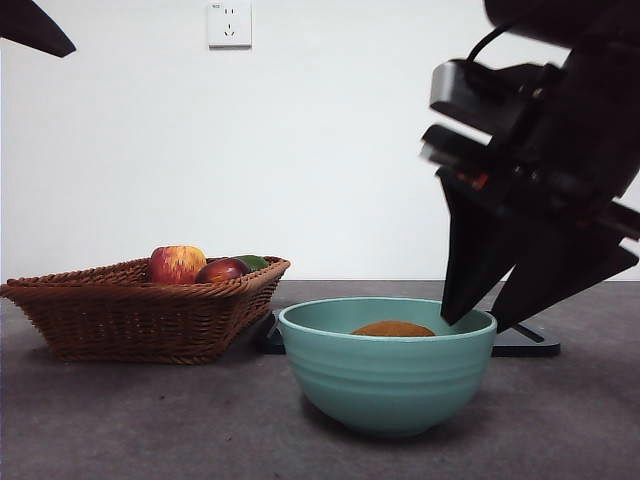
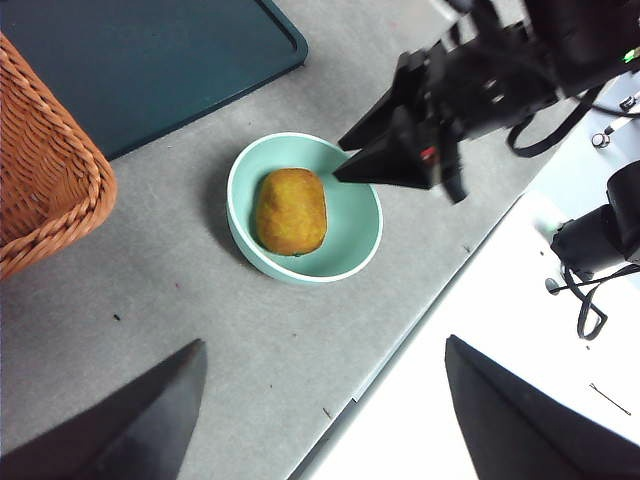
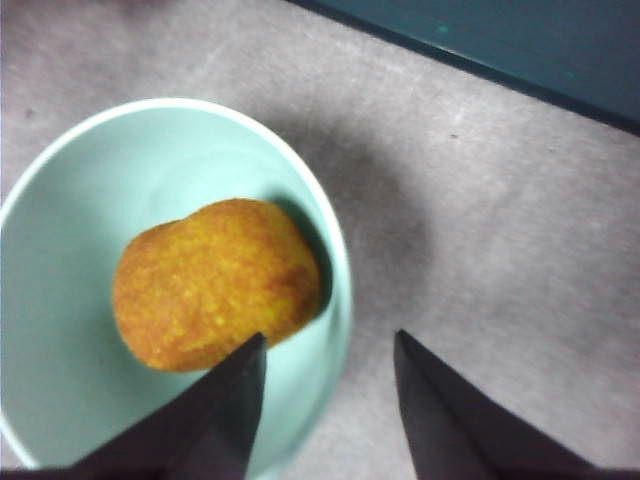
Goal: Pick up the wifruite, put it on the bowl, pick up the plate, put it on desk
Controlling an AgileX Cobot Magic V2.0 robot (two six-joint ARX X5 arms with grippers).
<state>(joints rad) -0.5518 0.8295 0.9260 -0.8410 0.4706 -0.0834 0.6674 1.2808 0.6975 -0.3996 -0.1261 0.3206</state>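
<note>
The golden-brown wifruite (image 1: 392, 328) lies inside the teal-green bowl (image 1: 388, 375) on the desk (image 1: 150, 420). My right gripper (image 1: 475, 325) is open and empty just above the bowl's right rim. In the right wrist view, one jaw of the right gripper (image 3: 329, 337) is beside the wifruite (image 3: 215, 280) in the bowl (image 3: 70, 220) and the other is outside the rim. The left wrist view shows the wifruite (image 2: 290, 210), the bowl (image 2: 355, 215) and the right gripper (image 2: 338, 162) from higher up. My left gripper (image 2: 322, 345) is open and empty, well away from the bowl.
A wicker basket (image 1: 140, 310) stands left of the bowl with a streaked apple (image 1: 177, 264), a dark red fruit (image 1: 222, 270) and a green fruit (image 1: 252, 262). A dark teal flat plate (image 2: 150, 60) lies behind the bowl. The desk's edge (image 2: 400, 340) runs near the left gripper.
</note>
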